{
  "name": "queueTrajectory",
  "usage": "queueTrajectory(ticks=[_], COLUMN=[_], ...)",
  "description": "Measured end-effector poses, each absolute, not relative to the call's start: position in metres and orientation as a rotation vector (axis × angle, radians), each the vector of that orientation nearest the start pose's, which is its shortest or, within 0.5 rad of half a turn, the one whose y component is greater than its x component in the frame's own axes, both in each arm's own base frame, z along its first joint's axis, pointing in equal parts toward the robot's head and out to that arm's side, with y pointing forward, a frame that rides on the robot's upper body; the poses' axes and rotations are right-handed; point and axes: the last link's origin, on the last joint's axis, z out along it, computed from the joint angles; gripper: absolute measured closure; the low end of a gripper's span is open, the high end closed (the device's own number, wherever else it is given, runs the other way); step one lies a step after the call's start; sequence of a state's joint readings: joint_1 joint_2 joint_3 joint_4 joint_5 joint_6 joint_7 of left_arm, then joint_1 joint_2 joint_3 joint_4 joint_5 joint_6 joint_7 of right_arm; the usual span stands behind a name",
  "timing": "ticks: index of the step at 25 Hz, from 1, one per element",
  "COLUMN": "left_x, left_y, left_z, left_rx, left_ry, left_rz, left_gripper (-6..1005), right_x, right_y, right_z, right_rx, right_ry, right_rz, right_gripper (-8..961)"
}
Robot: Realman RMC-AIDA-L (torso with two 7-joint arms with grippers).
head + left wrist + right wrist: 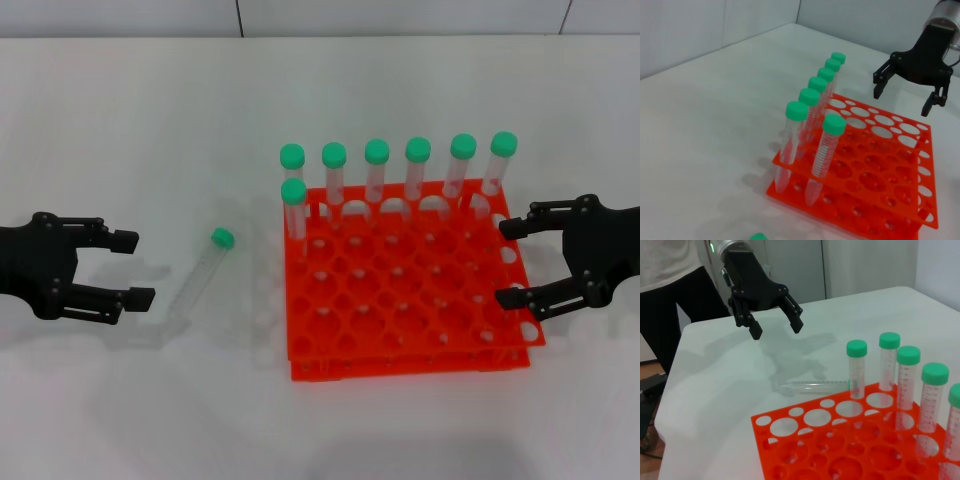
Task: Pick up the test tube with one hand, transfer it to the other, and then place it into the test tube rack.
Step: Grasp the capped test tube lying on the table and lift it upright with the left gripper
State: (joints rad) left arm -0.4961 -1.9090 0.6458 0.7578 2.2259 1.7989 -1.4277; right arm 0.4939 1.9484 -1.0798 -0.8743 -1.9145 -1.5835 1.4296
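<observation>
Test tube (200, 273) lies flat on the white surface (150, 130), green cap pointing away from the robot, just left of the test tube rack (405, 290) and apart from it. Left pincer (128, 268) hovers left of the tube, fingers spread, holding nothing. Right pincer (513, 262) hangs over the rack's right edge, likewise spread and empty. Seven capped tubes (376, 170) stand upright in the rack's far rows.
</observation>
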Motion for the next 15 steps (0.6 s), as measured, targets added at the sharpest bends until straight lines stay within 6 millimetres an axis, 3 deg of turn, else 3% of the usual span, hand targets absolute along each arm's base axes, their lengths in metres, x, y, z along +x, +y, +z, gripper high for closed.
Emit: queueTrajectory(ticks=[15], left_x=[-0.3039], left_y=[0.3082], left_z=[0.0751], left_rx=[-2.892], left_ry=[-0.607], left_rz=[-0.341], left_gripper=[169], right_x=[0.2468], right_y=[0.3347], right_z=[0.0286], right_rx=[-2.961], right_ry=[0.260], right_rz=[0.342], right_gripper=[84])
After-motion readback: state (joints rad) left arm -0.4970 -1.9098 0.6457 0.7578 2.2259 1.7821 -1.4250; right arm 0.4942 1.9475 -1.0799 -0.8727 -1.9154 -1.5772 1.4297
